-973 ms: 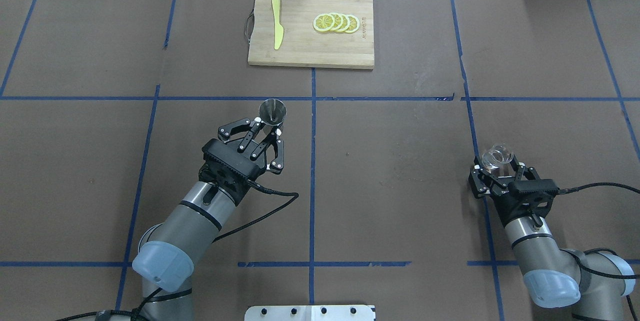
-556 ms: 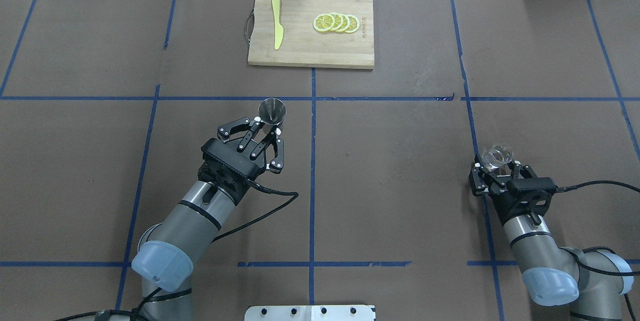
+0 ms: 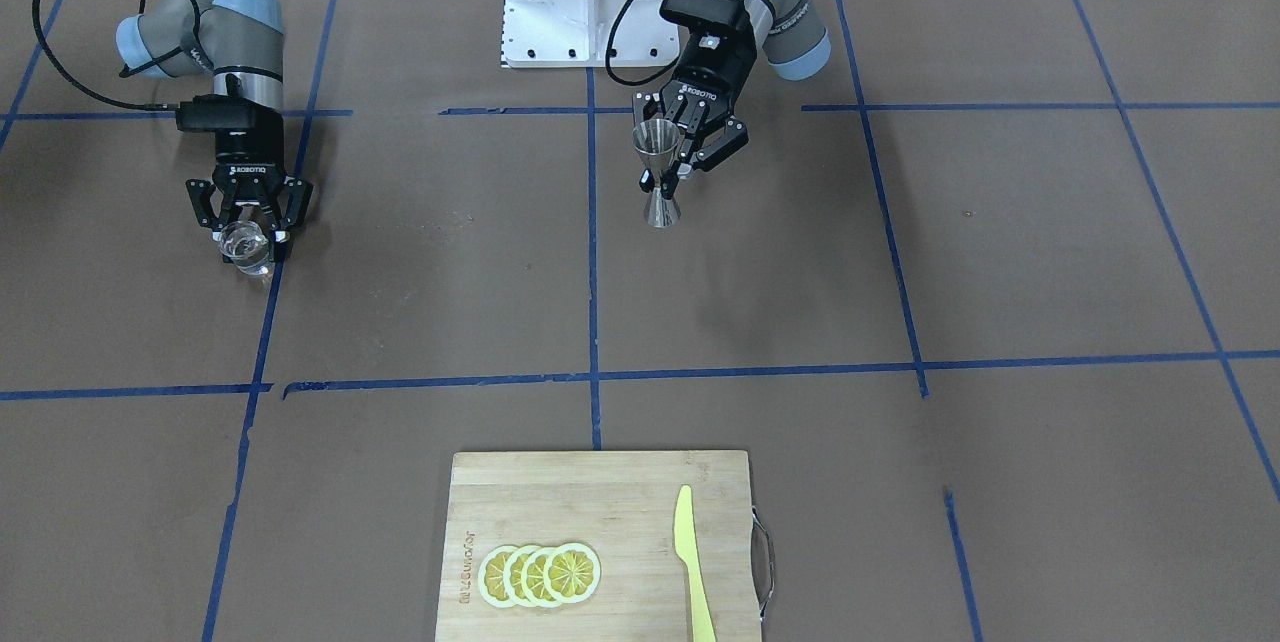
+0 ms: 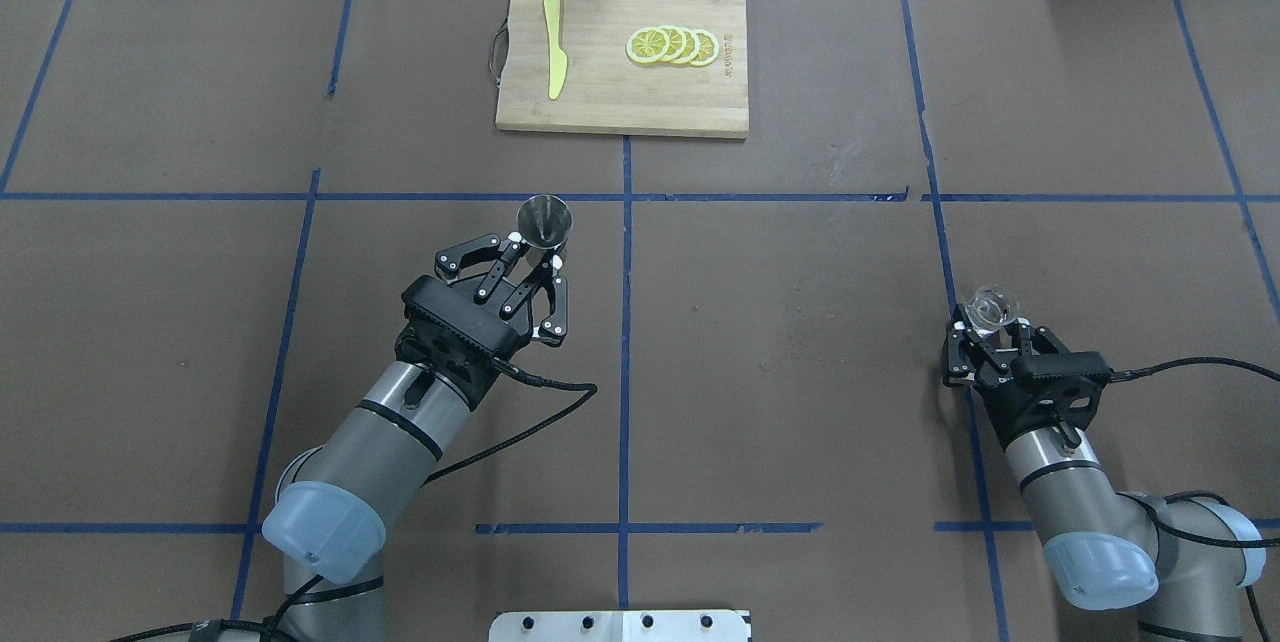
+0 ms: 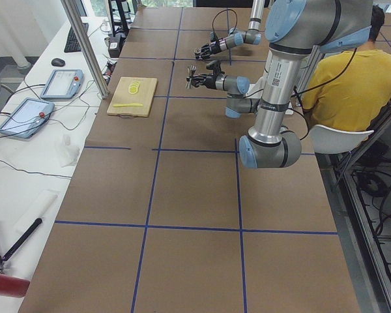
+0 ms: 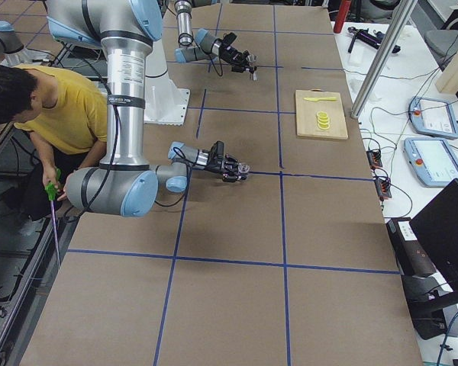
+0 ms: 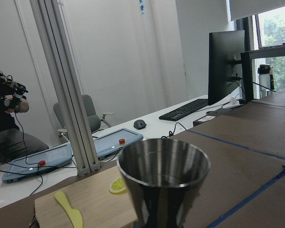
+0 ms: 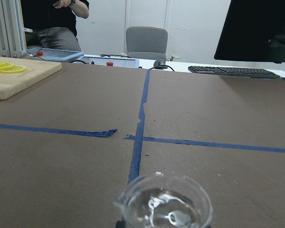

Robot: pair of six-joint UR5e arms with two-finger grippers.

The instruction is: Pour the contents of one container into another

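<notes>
We have the left gripper (image 3: 667, 178) closed on the waist of the jigger (image 3: 656, 144), which is held upright in the air above the middle of the table (image 4: 780, 322), mouth up. The right gripper (image 3: 245, 227) is closed about halfway around the cup (image 3: 246, 248), low toward the table's right end and well apart from the jigger. The jigger hangs well clear of the table, but we cannot tell whether the cup rests on it or hangs just clear of it.

As we judge it, the step in hand is carrying the cup across to the jigger. We should lift it level, travel slowly, and stop with the lip just above the jigger's rim before any tilt. The jigger's mouth is small, so the tilt should be gradual, with the lip turned toward it. Meanwhile the left arm should hold the jigger upright and steady. Glass between two fingers may slip as it rolls over, so a firm grip matters.

The overhead view gives only the jigger's round mouth. The front-facing view shows its hourglass shape and the fingers at the waist. The right wrist view shows the lip (image 8: 118, 203) at the rim's left and glints inside the cup, though we cannot say if it holds liquid. The left wrist view shows the board (image 7: 92, 197) far beyond the jigger. The side views show both grippers too small to judge.
</notes>
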